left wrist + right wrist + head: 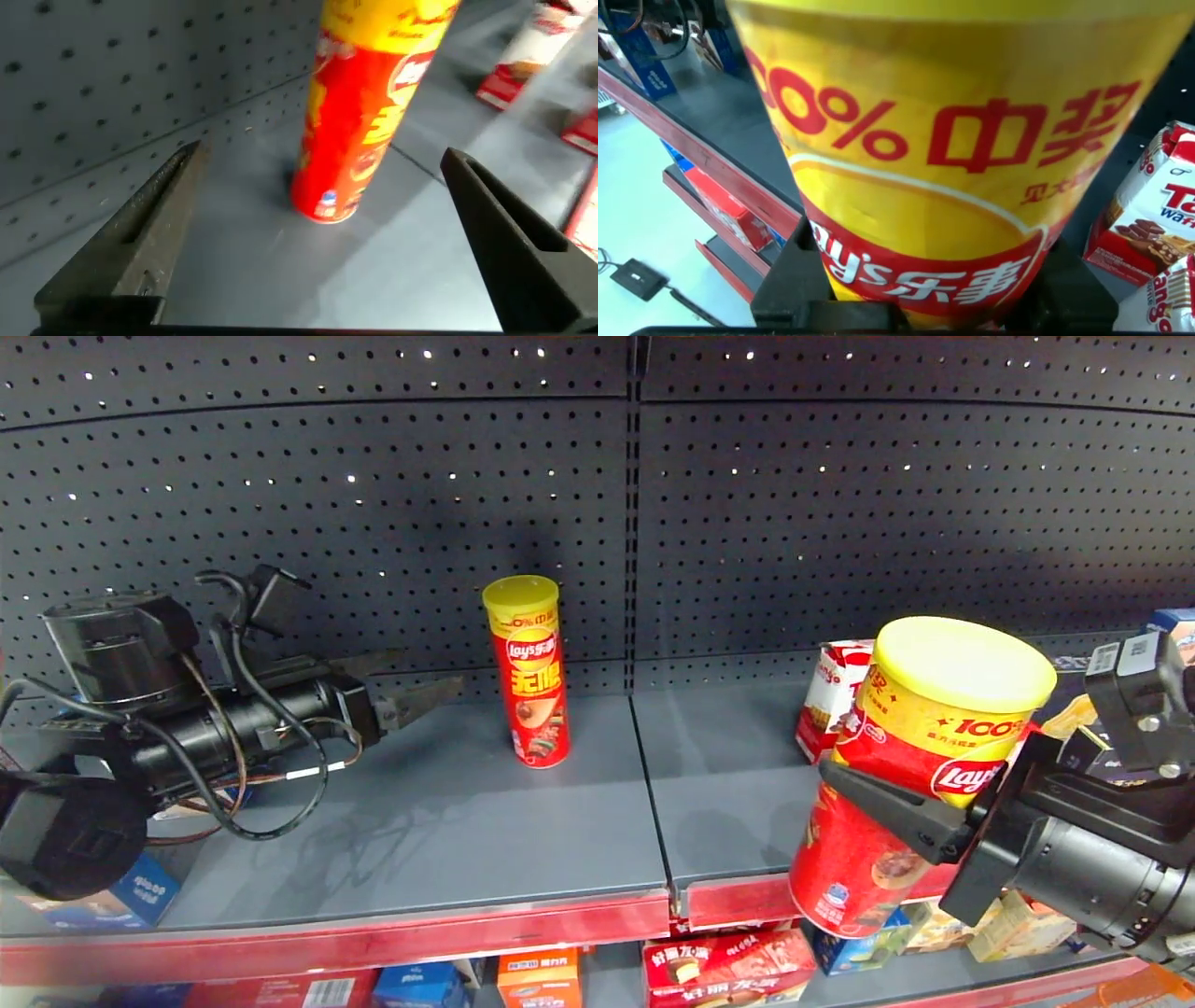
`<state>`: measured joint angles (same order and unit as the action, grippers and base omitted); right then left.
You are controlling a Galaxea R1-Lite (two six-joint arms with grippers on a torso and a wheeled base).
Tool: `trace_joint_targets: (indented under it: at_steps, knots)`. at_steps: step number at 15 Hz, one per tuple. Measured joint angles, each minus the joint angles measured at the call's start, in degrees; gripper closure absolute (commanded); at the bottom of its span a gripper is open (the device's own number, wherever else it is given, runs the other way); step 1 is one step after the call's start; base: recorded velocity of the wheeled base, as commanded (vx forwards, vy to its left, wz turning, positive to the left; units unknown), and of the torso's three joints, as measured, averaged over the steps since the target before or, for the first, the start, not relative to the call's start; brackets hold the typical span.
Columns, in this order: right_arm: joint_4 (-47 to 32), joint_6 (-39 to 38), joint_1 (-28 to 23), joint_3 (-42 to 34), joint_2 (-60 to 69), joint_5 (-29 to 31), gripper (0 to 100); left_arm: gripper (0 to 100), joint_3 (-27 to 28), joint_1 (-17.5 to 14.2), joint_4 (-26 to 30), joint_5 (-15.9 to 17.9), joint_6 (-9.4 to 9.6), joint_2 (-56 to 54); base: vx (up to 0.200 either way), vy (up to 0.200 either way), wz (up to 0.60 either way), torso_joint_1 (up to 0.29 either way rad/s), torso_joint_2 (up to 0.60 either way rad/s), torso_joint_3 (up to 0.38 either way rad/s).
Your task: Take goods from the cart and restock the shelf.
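Note:
A red chip can with a yellow lid (530,670) stands upright on the grey shelf (439,821), near its back panel. My left gripper (411,686) hovers over the shelf just left of that can, open and holding nothing; the standing can (360,112) lies ahead between its spread fingers (149,233). At the front right, my right gripper (910,803) is shut on a second red and yellow chip can (920,756), held tilted in front of the shelf's red edge. That held can (943,159) is pinched at its middle.
A red and white snack box (831,695) stands at the back of the right shelf section, with more packs (1158,215) beside it. Blue boxes (131,891) sit at the far left. The lower shelf holds several boxed goods (719,966).

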<state>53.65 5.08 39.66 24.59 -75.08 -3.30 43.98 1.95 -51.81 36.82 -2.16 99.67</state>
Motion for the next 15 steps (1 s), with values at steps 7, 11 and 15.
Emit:
trace_joint_targets:
  at_steps: [7, 11, 15]
  knots:
    - [0.0, 0.0, 0.0, -0.7, 0.1, 0.1, 100, 0, 2.6, 0.6, -0.3, -1.5, 4.62, 3.6, 0.000, 0.000, 0.00, 0.000, 0.00, 0.000]
    - [0.0, 0.0, 0.0, -1.3, 0.0, 0.1, 100, 0, -1.0, 0.6, -5.2, 4.9, 1.69, 4.2, 0.000, 0.000, 0.00, 0.000, 0.00, 0.000]
    - [0.0, 0.0, -0.2, -1.4, -0.1, 0.1, 100, 0, -0.8, 0.5, -6.8, -2.4, 2.89, 5.0, 0.000, 0.000, 0.00, 0.000, 0.00, 0.000]
